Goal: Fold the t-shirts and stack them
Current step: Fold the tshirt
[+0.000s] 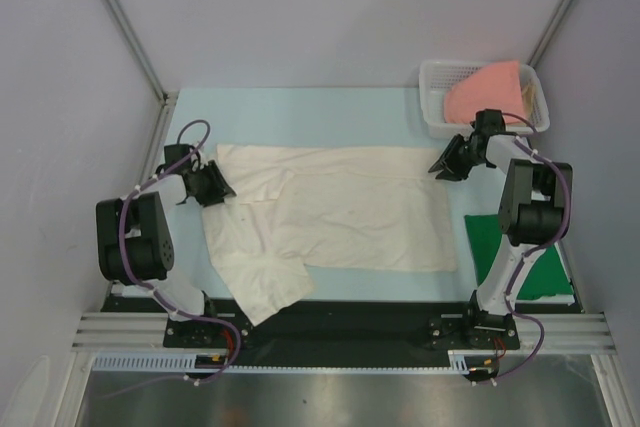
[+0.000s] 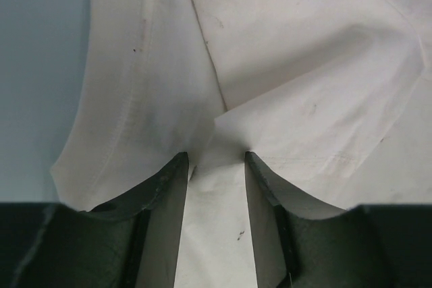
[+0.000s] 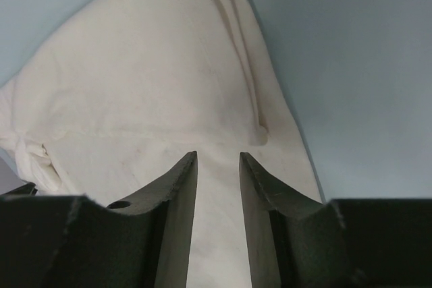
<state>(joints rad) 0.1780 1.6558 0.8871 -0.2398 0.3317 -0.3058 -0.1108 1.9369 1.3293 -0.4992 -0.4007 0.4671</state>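
green t-shirt [image 1: 488, 236] partly hidden by right arm [image 1: 527, 209]

Top view: fixed high behind my arm bases [image 1: 195, 330], looking down, whole surface [image 1: 300, 112] in frame. Left wrist view: close over my left end effector [image 2: 215, 156], facing cream-white t-shirt [image 2: 304, 65]. Right wrist view: equally close, right end effector [image 3: 217, 155], same shirt's edge. All three share shirt.
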